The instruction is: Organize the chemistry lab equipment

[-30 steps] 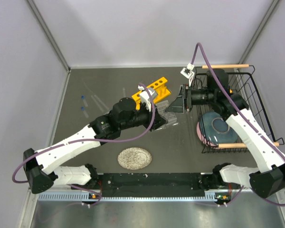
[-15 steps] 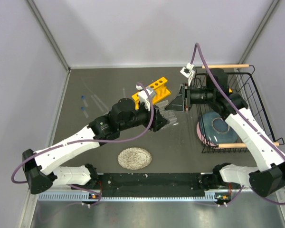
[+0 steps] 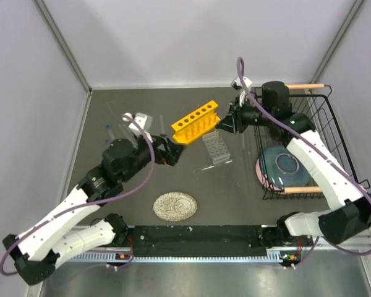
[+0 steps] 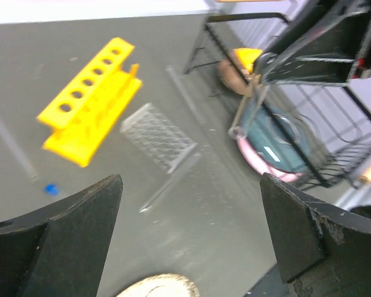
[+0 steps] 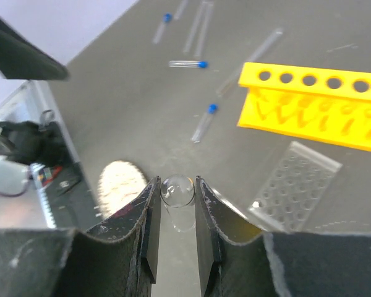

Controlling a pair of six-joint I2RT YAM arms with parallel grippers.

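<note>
Glass tube (image 5: 177, 190) sits pinched in our right end effector (image 3: 226, 122), just beside the right end of the yellow rack (image 3: 196, 121); our left end effector (image 3: 172, 152) gapes wide and empty near its left end.

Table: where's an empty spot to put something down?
Bare table shows between the plate and the basket, and behind the yellow rack. The middle is crowded with the clear rack and a loose tube; left of the yellow rack lie vials.
</note>
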